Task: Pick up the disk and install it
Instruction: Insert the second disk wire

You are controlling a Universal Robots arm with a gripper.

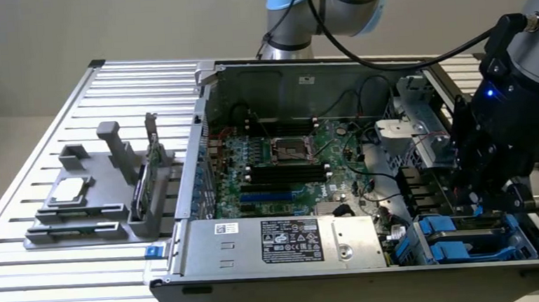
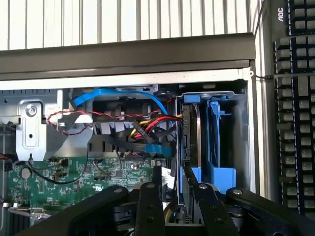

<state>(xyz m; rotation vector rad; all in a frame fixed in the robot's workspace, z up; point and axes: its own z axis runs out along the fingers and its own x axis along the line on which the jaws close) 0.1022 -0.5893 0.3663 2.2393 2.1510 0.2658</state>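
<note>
Exterior view, left to right.

Bench (image 1: 33,278): slatted metal top carrying everything listed.

Grey rack (image 1: 91,218): a small silver processor chip (image 1: 72,191) lies flat on it; a board stands on edge in a slot beside it.

Computer case (image 1: 258,278): side open, green motherboard (image 1: 280,168) exposed, power supply (image 1: 280,243) along the near edge.

Drive bays (image 1: 462,241): blue carriers in the case's corner at the exterior view's right.

Disk (image 2: 191,142): standing on edge in a bay slot, blue rails showing at its end and base, next to an empty blue carrier (image 2: 219,142).

Claw (image 2: 174,206): part open above the drive bays, not gripping the disk.

Handling, judged: rigid, fairly heavy, smooth metal faces, sensitive to knocks; best held across both faces near the rails, clear of the cables (image 2: 147,125).
</note>
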